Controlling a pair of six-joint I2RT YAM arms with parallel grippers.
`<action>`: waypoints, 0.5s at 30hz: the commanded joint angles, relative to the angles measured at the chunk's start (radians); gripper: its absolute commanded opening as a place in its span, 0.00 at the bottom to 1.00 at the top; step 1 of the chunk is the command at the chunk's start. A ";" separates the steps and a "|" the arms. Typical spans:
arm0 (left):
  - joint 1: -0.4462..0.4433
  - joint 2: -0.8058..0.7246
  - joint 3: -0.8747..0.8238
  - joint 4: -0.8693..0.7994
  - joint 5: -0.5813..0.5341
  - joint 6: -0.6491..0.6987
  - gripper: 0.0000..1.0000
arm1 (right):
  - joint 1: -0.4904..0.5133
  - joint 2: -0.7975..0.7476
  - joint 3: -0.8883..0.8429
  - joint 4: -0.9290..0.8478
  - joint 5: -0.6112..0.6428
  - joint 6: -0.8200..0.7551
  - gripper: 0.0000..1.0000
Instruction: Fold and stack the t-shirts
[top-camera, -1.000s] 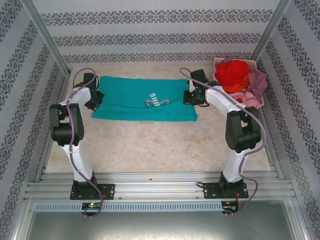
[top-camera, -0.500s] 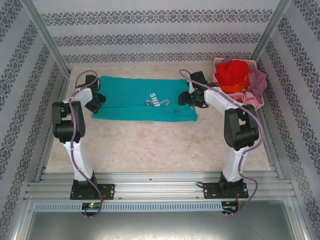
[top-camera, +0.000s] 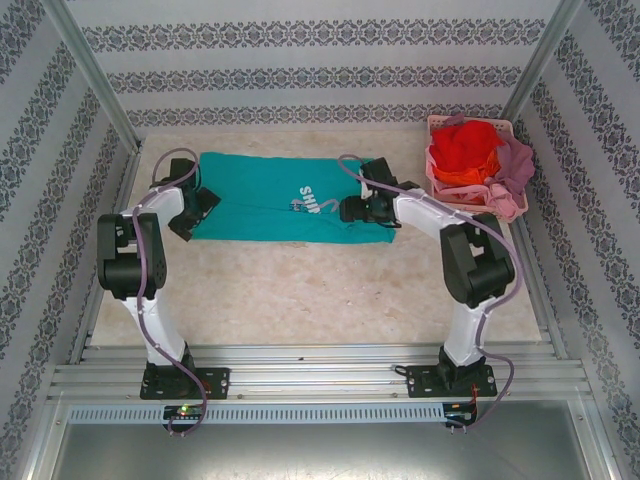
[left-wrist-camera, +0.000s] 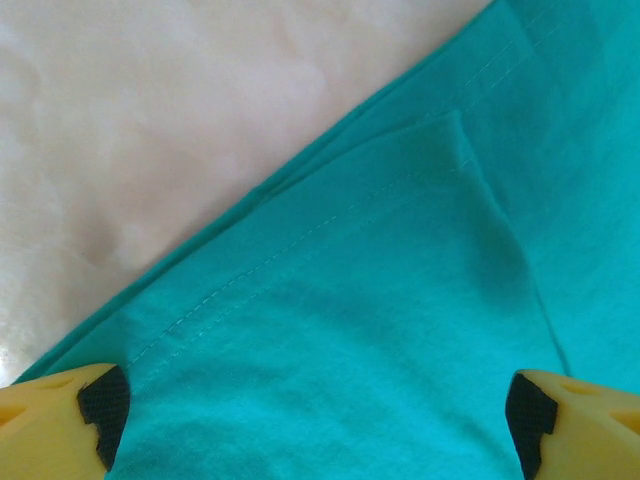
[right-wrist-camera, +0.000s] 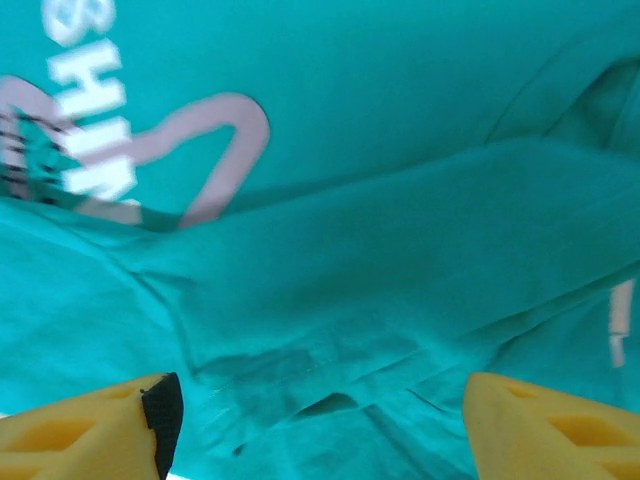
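Across the back of the table (top-camera: 300, 290), the teal t-shirt (top-camera: 270, 200) lies partly folded, lettering up. Left gripper (left-wrist-camera: 320, 420) hangs wide open over its left edge, right gripper (right-wrist-camera: 315, 420) open over its right side, neither holding anything. The other shirts (top-camera: 475, 155) are heaped in the pink basket (top-camera: 500, 124), far right.

Patterned walls (top-camera: 320, 60); beige tabletop (top-camera: 300, 290)

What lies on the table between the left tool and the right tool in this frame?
The teal t-shirt, partly folded, spans the stretch from the left tool to the right tool. This shows in the top view.
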 joint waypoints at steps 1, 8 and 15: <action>-0.001 0.016 -0.064 0.088 0.029 0.033 0.96 | -0.022 0.038 -0.005 0.013 0.000 0.058 0.74; 0.005 -0.034 -0.182 0.114 0.034 0.017 0.96 | -0.041 0.014 -0.136 0.063 -0.033 0.110 0.74; 0.007 -0.163 -0.359 0.087 0.014 0.022 0.97 | -0.034 -0.109 -0.345 0.104 -0.042 0.155 0.74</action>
